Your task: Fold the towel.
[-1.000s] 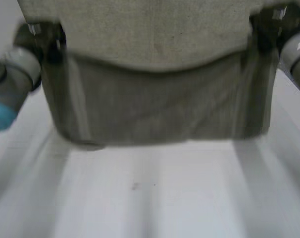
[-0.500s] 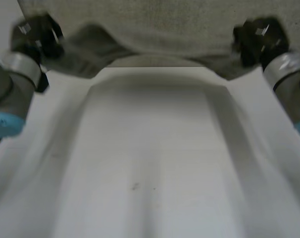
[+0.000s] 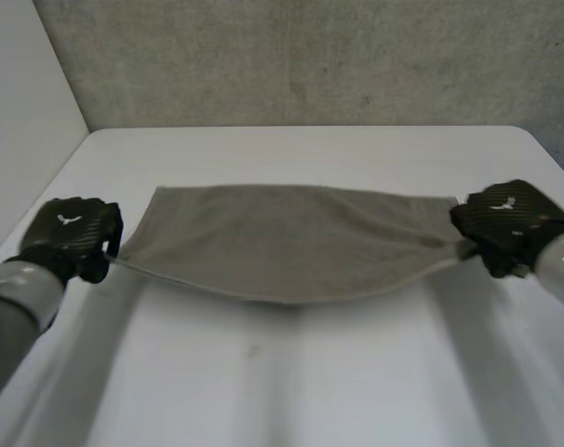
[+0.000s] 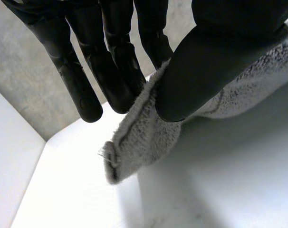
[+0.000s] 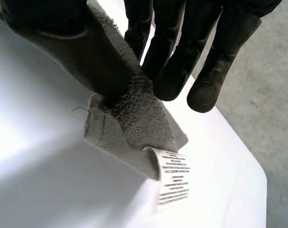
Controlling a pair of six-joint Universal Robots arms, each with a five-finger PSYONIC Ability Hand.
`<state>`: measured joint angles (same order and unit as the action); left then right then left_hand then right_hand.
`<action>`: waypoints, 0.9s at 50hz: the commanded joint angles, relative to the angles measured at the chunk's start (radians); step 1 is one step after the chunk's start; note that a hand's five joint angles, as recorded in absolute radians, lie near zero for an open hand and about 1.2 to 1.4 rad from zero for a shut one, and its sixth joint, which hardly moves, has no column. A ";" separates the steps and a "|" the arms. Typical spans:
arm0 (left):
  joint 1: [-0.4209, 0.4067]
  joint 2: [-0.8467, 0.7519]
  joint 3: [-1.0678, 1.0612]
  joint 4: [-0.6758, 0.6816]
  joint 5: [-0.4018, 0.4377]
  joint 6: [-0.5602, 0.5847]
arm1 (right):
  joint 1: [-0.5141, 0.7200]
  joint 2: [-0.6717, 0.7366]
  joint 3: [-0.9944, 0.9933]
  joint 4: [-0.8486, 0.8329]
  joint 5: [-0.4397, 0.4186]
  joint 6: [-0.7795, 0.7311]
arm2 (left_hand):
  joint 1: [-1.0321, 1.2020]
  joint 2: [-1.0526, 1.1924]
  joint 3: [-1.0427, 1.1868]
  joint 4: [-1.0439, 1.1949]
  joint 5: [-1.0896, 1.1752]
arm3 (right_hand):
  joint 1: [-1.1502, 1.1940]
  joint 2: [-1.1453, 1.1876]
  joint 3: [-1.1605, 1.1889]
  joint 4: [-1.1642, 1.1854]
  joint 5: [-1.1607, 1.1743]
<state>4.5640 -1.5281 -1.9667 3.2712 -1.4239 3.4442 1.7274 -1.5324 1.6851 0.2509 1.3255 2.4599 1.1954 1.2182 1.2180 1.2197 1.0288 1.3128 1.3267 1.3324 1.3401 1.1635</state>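
Note:
A grey-beige towel [image 3: 291, 242] is stretched low over the white table [image 3: 291, 382] between my two hands, its near edge sagging in the middle. My left hand [image 3: 73, 237] pinches the towel's left corner [image 4: 134, 142] between thumb and fingers [image 4: 110, 71]. My right hand [image 3: 505, 223] pinches the right corner [image 5: 134, 123] the same way, thumb against fingers [image 5: 177, 66]. A white care label [image 5: 172, 183] hangs from that right corner.
A grey wall [image 3: 310, 60] stands behind the table's far edge, and a white panel [image 3: 21, 140] borders the table at the left. The bare tabletop runs from the towel to the front edge.
The towel was held up high near the camera; both hands have come down and back toward me, and the towel now lies stretched low over the table.

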 commanded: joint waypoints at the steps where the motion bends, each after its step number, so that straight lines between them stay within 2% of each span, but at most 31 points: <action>1: 0.081 0.131 -0.031 -0.096 0.166 -0.011 | -0.057 -0.074 0.004 0.127 -0.094 -0.033 | 0.201 0.178 0.178 0.177 0.193 | 0.083 0.070 0.064 0.056 0.058; 4: 0.084 0.042 0.005 -0.070 0.158 -0.014 | -0.057 -0.017 -0.010 0.110 -0.103 -0.029 | 0.201 0.178 0.178 0.177 0.193 | 0.083 0.070 0.064 0.056 0.058; 6: 0.063 -0.085 0.061 -0.030 0.116 -0.017 | -0.048 0.121 -0.073 0.068 -0.074 -0.015 | 0.201 0.178 0.178 0.177 0.193 | 0.083 0.070 0.064 0.056 0.058; 7: 0.062 -0.086 0.062 -0.030 0.115 -0.017 | -0.048 0.121 -0.073 0.068 -0.074 -0.015 | 0.201 0.178 0.178 0.177 0.193 | 0.083 0.070 0.064 0.056 0.058; 11: -0.020 -0.243 0.178 0.001 0.030 -0.019 | -0.022 0.266 -0.166 0.031 0.000 0.017 | 0.201 0.178 0.178 0.177 0.193 | 0.083 0.070 0.064 0.056 0.058; 12: -0.020 -0.244 0.178 0.001 0.029 -0.019 | -0.011 0.317 -0.200 0.018 0.020 0.024 | 0.201 0.178 0.178 0.177 0.193 | 0.083 0.070 0.064 0.056 0.058; 14: -0.037 -0.348 0.267 0.004 -0.003 -0.023 | -0.006 0.366 -0.234 0.007 0.033 0.031 | 0.201 0.178 0.178 0.177 0.193 | 0.083 0.070 0.064 0.056 0.058; 20: -0.066 -0.474 0.388 0.008 -0.012 -0.031 | 0.000 0.506 -0.364 -0.030 0.046 0.092 | 0.201 0.178 0.178 0.177 0.193 | 0.083 0.070 0.064 0.056 0.058; 22: -0.108 -0.552 0.484 0.019 -0.021 -0.051 | 0.000 0.533 -0.393 -0.035 0.046 0.112 | 0.201 0.178 0.178 0.177 0.193 | 0.083 0.070 0.064 0.056 0.058; 30: -0.134 -0.720 0.704 0.018 -0.125 -0.073 | 0.007 0.647 -0.517 -0.065 0.063 0.149 | 0.201 0.178 0.178 0.177 0.193 | 0.083 0.070 0.064 0.056 0.058; 45: -0.154 -0.883 0.905 0.001 -0.151 -0.071 | 0.038 0.779 -0.663 -0.079 0.129 0.142 | 0.201 0.178 0.178 0.177 0.193 | 0.083 0.070 0.064 0.056 0.058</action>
<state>4.4117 -2.3735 -1.1086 3.2762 -1.5645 3.3727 1.7585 -0.7961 1.0690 0.1709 1.4394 2.6069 1.1955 1.2182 1.2180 1.2197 1.0297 1.3130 1.3267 1.3324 1.3401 1.1636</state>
